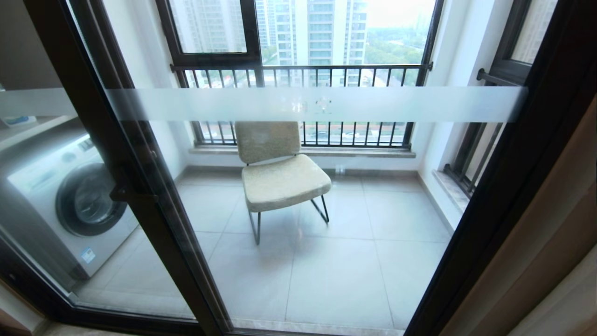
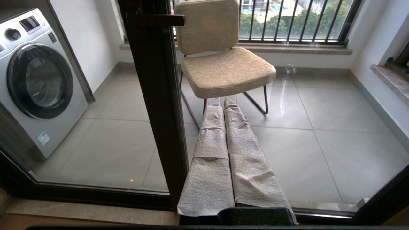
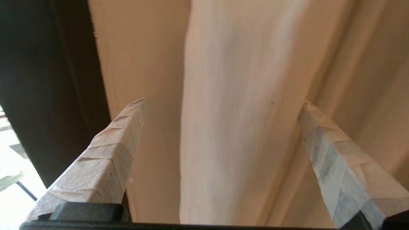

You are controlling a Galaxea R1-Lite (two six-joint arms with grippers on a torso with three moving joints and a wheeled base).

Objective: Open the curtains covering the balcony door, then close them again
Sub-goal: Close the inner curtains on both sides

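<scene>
- The door (image 1: pixel 298 196) fills the head view: clear glass in black frames, with a frosted white band (image 1: pixel 317 103) across it and a black handle (image 1: pixel 122 191) on the middle frame post. The glass is uncovered across the whole view.
- The curtains (image 1: pixel 545 242) hang bunched at the door's right edge, beside the black frame. In the right wrist view their beige folds (image 3: pixel 243 105) lie straight ahead of the right tool (image 3: pixel 223 105), with the dark door frame off to one side of it.
- The right tool stands with its taped fingers (image 3: pixel 111 150) wide apart, one broad fold between the tips. Whether either finger touches the cloth cannot be told.
- The washer (image 2: pixel 35 80) stands behind the glass on the balcony, well off to the side of the left tool (image 2: pixel 223 105), beyond the frame post.
- The chair (image 2: pixel 220 60) sits on the tiled balcony floor (image 1: pixel 336 270) behind the glass, straight ahead of the left tool's tips, before a barred window (image 1: pixel 303 70).
- The left tool is pressed together, its two wrapped fingers (image 2: pixel 211 150) side by side and holding nothing, pointing at the lower glass just beside the post.
</scene>
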